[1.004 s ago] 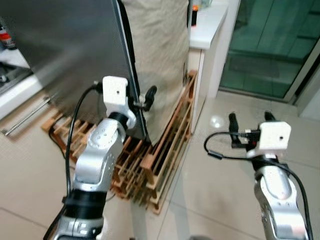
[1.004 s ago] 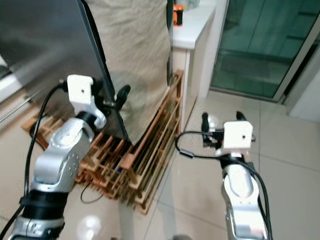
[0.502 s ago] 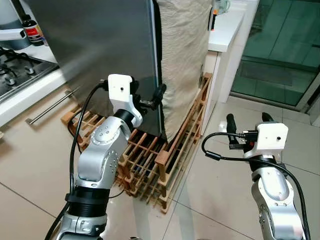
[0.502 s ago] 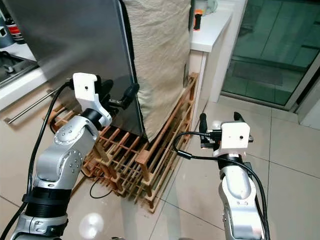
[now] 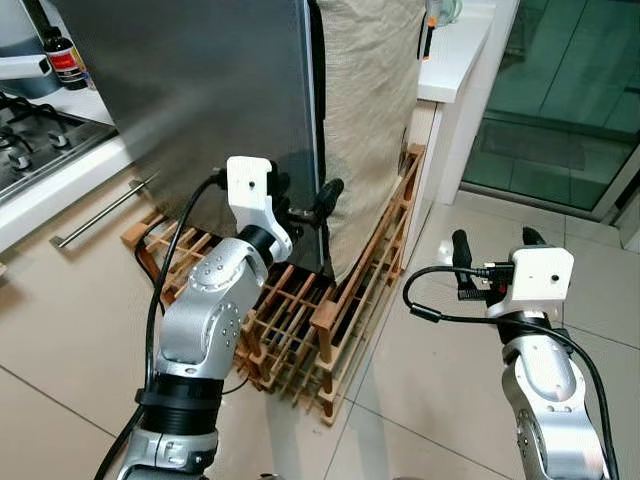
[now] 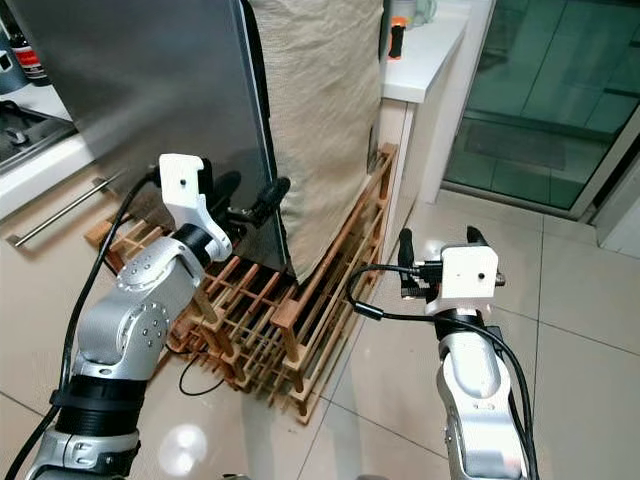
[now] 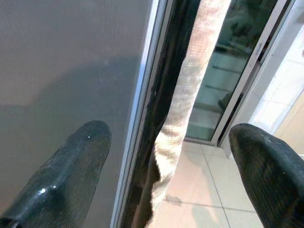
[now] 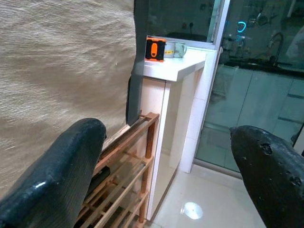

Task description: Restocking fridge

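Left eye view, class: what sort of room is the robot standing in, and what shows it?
Probably a home kitchen: a steel fridge door, a gas hob on the counter, and a white worktop beside glass doors.

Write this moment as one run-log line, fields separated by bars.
left gripper: open, at fridge door edge | right gripper: open, empty, over floor | cloth: hangs beside door | wooden rack: under fridge

Dark grey steel fridge door (image 5: 200,90), beige woven cloth (image 5: 365,110), brown wooden rack (image 5: 330,300), black fingers (image 7: 71,166).
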Tool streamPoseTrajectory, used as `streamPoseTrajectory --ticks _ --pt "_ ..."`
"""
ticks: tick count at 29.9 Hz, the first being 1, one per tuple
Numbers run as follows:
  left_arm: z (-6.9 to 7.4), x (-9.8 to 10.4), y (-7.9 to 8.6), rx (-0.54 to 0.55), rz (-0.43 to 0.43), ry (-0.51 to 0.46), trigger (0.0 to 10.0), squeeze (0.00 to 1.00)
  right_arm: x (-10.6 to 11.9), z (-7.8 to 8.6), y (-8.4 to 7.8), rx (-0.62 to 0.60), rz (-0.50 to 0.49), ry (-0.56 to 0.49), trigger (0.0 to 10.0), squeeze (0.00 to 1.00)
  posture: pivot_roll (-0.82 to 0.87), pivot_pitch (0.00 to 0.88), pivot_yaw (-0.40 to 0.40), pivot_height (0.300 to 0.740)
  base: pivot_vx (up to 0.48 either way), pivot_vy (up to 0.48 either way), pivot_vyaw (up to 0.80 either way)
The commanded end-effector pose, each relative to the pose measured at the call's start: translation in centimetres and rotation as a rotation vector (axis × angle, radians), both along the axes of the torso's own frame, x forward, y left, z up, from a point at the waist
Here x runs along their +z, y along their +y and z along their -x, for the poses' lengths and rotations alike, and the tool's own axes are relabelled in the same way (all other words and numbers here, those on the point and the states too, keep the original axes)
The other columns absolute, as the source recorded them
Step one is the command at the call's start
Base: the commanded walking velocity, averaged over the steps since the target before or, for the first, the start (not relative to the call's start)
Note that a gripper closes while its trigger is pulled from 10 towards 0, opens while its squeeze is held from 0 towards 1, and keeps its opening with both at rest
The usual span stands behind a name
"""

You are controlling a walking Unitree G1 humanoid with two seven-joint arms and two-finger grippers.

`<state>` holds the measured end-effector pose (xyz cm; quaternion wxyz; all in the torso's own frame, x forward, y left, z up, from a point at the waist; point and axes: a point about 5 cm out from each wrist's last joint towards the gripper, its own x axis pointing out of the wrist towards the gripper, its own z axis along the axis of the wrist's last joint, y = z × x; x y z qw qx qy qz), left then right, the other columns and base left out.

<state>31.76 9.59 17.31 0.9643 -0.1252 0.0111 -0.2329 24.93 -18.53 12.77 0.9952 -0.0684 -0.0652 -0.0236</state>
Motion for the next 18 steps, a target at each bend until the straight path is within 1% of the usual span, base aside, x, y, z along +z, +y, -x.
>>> streamPoseTrajectory --ticks 1,7,9,14,18 --pt "-0.4 0.5 0.0 -0.007 -0.007 -0.017 10.0 0.0 0.4 -0.3 0.1 -0.003 -0.002 -0.024 10.0 0.0 -0.22 0.0 0.081 0.74 0.0 0.0 0.0" --pt "-0.6 0.9 -1.0 -0.051 0.01 -0.027 10.0 0.0 0.4 -0.2 0.0 -0.009 0.0 -0.025 10.0 0.0 -0.23 0.0 0.081 0.74 0.0 0.0 0.0" --pt "-0.6 1.5 -1.6 -0.073 0.039 -0.046 10.0 0.0 0.4 -0.2 -0.1 -0.011 0.002 -0.025 10.0 0.0 -0.24 0.0 0.082 0.74 0.0 0.0 0.0" --pt "-0.7 2.3 -2.3 -0.117 0.059 -0.061 10.0 0.0 0.4 -0.2 -0.1 -0.015 0.003 -0.025 10.0 0.0 -0.24 0.0 0.081 0.74 0.0 0.0 0.0" --pt "-1.0 2.6 -2.5 -0.107 0.065 -0.067 10.0 0.0 0.4 -0.2 -0.1 -0.013 0.003 -0.023 10.0 0.0 -0.24 0.0 0.081 0.74 0.0 0.0 0.0"
